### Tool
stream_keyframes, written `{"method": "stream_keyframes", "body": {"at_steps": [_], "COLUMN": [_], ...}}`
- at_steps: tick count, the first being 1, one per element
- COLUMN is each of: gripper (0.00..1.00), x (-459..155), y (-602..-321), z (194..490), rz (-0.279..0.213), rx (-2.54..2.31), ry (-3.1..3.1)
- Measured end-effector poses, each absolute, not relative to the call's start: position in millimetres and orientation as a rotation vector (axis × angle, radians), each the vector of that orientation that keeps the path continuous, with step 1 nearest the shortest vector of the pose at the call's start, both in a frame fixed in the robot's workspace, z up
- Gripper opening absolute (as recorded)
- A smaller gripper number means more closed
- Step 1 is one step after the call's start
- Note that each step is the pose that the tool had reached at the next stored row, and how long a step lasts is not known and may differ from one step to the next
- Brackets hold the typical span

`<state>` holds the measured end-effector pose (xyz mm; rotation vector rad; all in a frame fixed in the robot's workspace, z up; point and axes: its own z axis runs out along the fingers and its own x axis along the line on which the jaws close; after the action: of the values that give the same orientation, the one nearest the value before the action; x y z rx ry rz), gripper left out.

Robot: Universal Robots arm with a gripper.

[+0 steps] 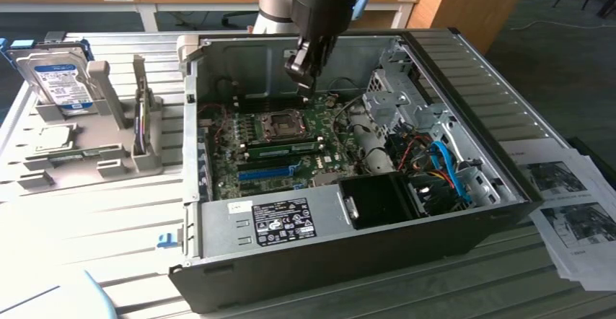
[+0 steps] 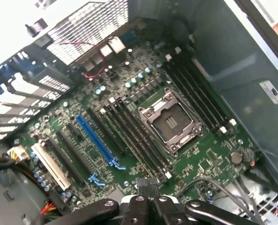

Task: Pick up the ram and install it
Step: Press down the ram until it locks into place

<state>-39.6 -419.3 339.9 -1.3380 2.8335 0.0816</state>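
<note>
My end effector [image 1: 302, 73] hangs inside the open computer case [image 1: 469, 88], above the motherboard [image 1: 318, 162] and clear of it. Its fingers are drawn in narrow and hold nothing.

In the wrist view I see no ram in my grip: the short ridged edge is my fingertips [image 2: 138, 200]. A ram stick lies along a slot on the board. I cannot tell which face points which way.

Straight beneath my fingertips is the near edge of the board, by the ends of a bank of long black memory slots [image 2: 134, 136]. The ram sits in one of them. Just beyond those slots, further from my fingers, is the square processor socket [image 2: 170, 123], with a second bank of black slots [image 2: 195, 93] on its far side. A long blue slot [image 2: 97, 140] lies off to one side of the near bank and runs roughly parallel to it.

In the exterior view, well away from my end effector towards that view's left, a hard drive [image 1: 58, 77] stands upright in a grey holder on the table [image 1: 106, 218]. Printed sheets [image 1: 568, 211] lie to the right of the case.
</note>
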Motion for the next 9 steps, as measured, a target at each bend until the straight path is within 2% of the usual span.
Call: {"method": "stream_keyframes", "body": {"at_steps": [9], "gripper": [0.09], "x": [-39.6], "y": [-419.3], "z": [339.8], "rz": [0.081], "rx": [-1.135], "ry": [2.917]}}
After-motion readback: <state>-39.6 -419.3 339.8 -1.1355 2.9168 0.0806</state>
